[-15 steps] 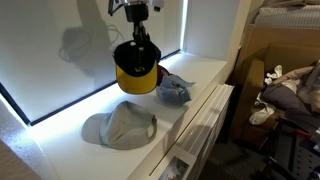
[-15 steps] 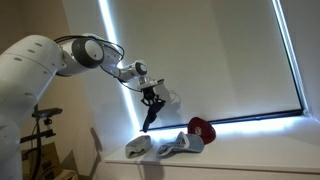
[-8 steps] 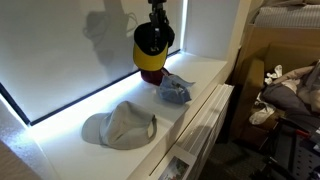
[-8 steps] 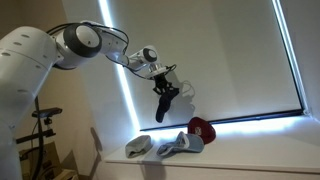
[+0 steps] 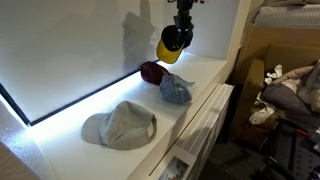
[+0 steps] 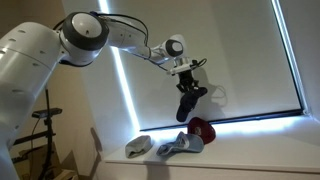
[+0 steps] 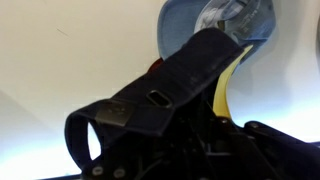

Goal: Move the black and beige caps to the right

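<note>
Gripper [image 5: 183,23] hangs high in the air, its fingers closed on the black cap [image 5: 175,43], which dangles straight beneath it with its yellow inner side turned to the camera. In an exterior view the gripper [image 6: 187,78] sits at the end of the white arm [image 6: 110,30], and the black cap [image 6: 187,103] hangs from it as a dark shape, clear of everything under it. In the wrist view the black cap [image 7: 160,100] fills the foreground with its rear strap, a strip of yellow showing beside it; the fingertips themselves are hidden behind the fabric.

Below the gripper lies a dark red cap [image 5: 152,72] on the white worktop [image 5: 60,150], and just beside that, also under the gripper, a blue-grey cap [image 5: 176,90]. The wrist view shows the blue-grey cap [image 7: 212,22] beyond the strap. Farthest from the gripper, well off to one side along the worktop, rests the beige cap [image 5: 120,125], apart from the others. In an exterior view the dark red cap [image 6: 202,130], blue-grey cap [image 6: 182,146] and beige cap [image 6: 138,147] lie in a row.
</note>
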Action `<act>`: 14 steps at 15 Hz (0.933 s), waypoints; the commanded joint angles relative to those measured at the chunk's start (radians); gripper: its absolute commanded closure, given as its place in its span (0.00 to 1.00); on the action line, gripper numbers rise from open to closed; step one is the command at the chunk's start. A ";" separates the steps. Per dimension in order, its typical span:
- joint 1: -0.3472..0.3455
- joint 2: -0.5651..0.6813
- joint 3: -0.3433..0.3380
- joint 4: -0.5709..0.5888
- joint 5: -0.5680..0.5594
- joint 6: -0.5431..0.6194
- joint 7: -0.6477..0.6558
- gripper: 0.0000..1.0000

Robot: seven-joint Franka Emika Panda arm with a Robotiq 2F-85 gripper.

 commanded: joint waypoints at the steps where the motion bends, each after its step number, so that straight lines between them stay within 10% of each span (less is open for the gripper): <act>1: -0.064 0.013 -0.013 -0.022 0.059 0.050 0.009 0.95; 14: -0.097 0.080 -0.158 -0.012 -0.037 0.137 0.298 0.95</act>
